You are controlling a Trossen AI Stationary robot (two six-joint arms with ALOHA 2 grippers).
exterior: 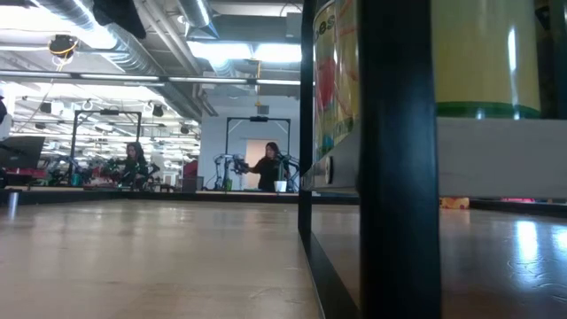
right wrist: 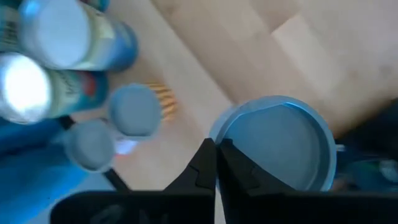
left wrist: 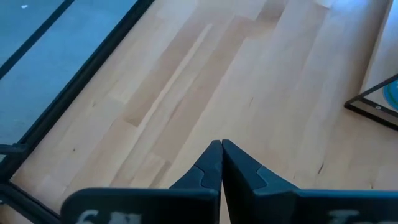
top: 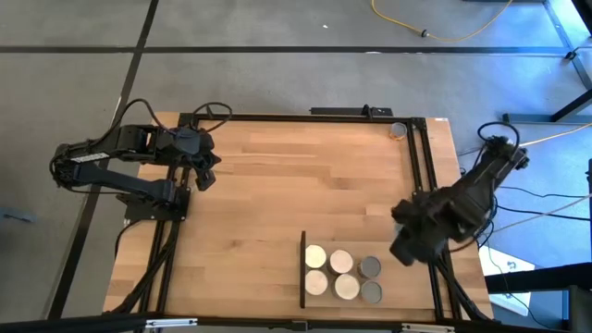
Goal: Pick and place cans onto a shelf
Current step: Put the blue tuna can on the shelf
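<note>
Six cans (top: pixel 341 274) are sitting on the shelf (top: pixel 320 301) at the near edge of the table (top: pixel 277 185) — four with pale tops on the left, two with grey tops on the right. Its black upright edge (top: pixel 303 268) is standing on the left side. Just right of the cans, the right gripper (top: pixel 407 248) is hanging with its fingers pressed together, holding a grey can by its rim. At the far left of the table the left gripper (top: pixel 205 172) is waiting over bare wood — its fingers are pressed together too.
</note>
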